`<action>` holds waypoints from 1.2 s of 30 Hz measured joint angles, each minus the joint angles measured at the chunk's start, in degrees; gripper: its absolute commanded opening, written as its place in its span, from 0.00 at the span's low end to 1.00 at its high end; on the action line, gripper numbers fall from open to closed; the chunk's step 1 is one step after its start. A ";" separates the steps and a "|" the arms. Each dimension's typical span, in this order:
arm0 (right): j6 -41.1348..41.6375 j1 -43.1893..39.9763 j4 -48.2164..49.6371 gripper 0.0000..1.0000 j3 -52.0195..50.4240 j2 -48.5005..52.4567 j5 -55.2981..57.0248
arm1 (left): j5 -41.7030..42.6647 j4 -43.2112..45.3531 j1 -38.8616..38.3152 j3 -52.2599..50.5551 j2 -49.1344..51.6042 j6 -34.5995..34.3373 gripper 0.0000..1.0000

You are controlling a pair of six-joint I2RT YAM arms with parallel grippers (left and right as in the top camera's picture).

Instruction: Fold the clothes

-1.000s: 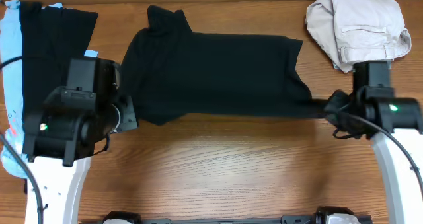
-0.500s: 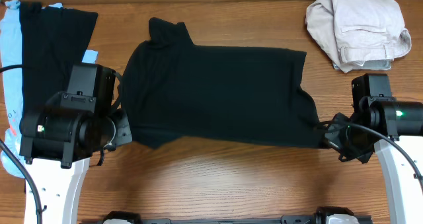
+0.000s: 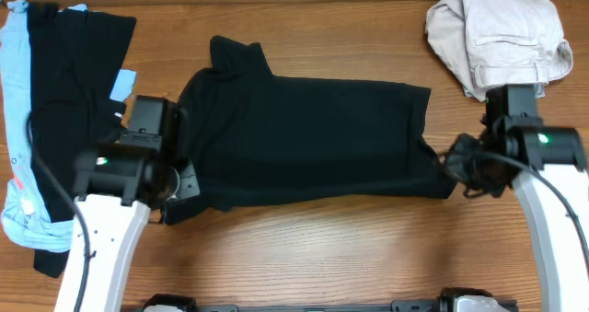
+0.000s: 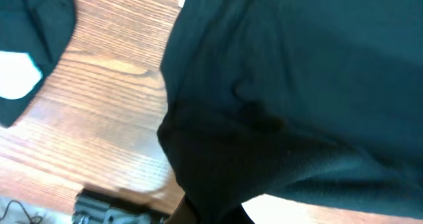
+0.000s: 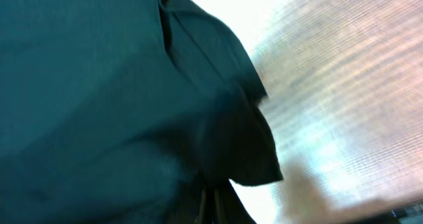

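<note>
The wood-grain surface was mostly taken up by the big plain black fabric garment, spread across the middle with its near edge held up off the table and its collar end toward the left. Off to the sides, the pile of black and light blue cloth at far left and the crumpled beige garment at top right were best kept clear of. For a clean fold, tbh, both near corners would need to be held level and carried together toward the far edge. Tension should be kept even so no sag or twist got folded in. The left end effector was clamped on the near-left corner and the right end effector on the near-right one. Both arms were reached in well above the table from the near side, wrists turned inward.
</note>
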 measured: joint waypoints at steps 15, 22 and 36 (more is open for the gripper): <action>-1.07 0.00 19.08 0.04 -0.85 19.63 -0.94 | -5.51 26.53 0.00 -8.39 17.20 -0.59 0.04; -2.05 0.13 21.16 0.04 -0.87 24.00 -1.86 | -7.50 34.93 0.13 -8.48 25.31 -0.61 0.04; -2.47 1.88 23.10 0.06 -0.87 25.75 -2.27 | -8.96 47.52 1.88 -8.81 29.88 -0.61 0.24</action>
